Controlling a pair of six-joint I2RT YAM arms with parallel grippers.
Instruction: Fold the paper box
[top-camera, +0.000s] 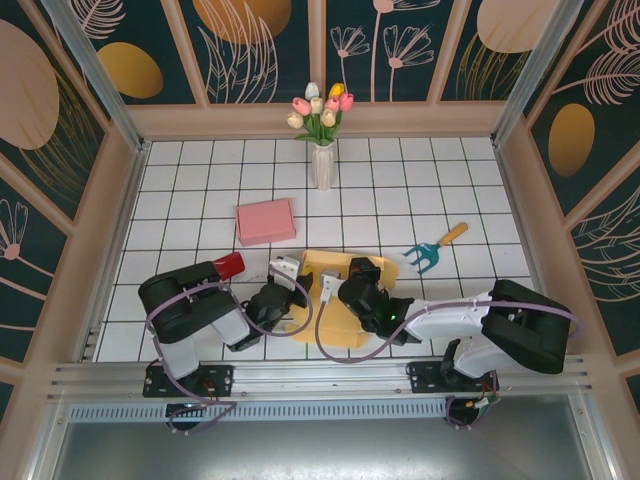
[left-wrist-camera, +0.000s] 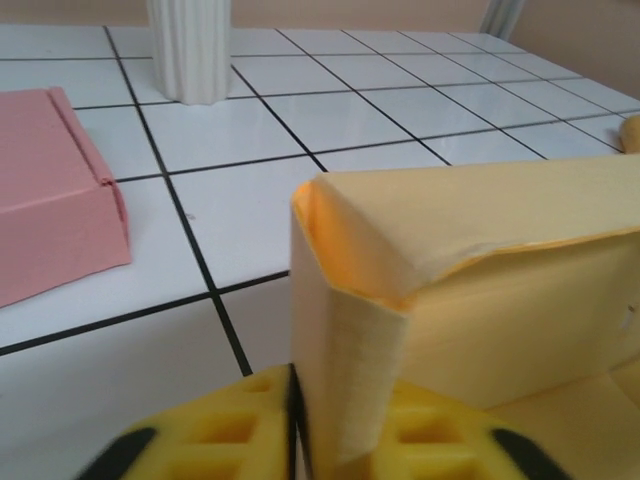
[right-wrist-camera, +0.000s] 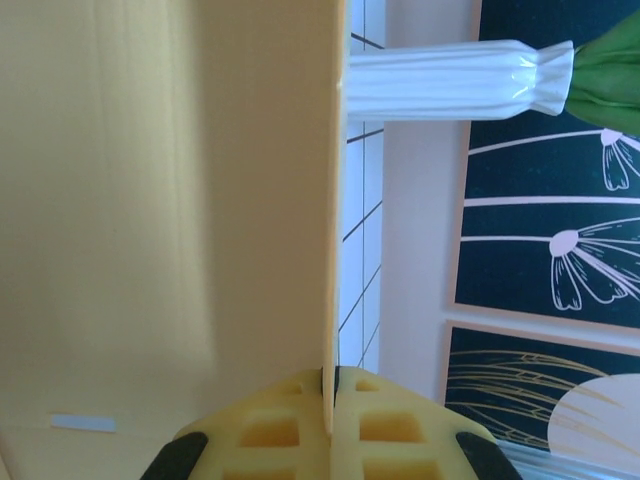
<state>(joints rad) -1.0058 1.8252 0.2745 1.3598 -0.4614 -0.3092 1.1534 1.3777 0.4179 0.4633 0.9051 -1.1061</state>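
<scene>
Currently the left gripper (left-wrist-camera: 295, 432) has its yellow pads closing on the yellow paper box (left-wrist-camera: 500, 300), about to pinch the doubled paper at a raised corner where an end wall meets a side wall. Corner stands upright, with its top edge creased and slightly rumpled

Right gripper (right-wrist-camera: 330, 400) is clamped, pads closed on the thin edge of an upright panel of the same box; the panel runs straight away from the fingers, its broad plain face to one side

From the top camera the box lies on the white tiled table (top-camera: 200, 180) close to the arm bases, between the two wrists, partly erected, with a flat sheet spread beneath the arms

Further out: a pink box (top-camera: 265, 220) lies closed beyond the left arm, apart from the work. White vase (top-camera: 322, 165) of tulips (top-camera: 320, 105) stands toward the back, a toy rake (top-camera: 435, 255) to the right. None of them touch the yellow box

Step in hand, as judged: forming the walls, the right arm holding one upright. Task looks partway done, box not yet closed

Next move likely calls for releasing the held panel while the left grip keeps the raised corner upright. Risk: pulling crumples the thin paper or drags the sheet across the tiles
</scene>
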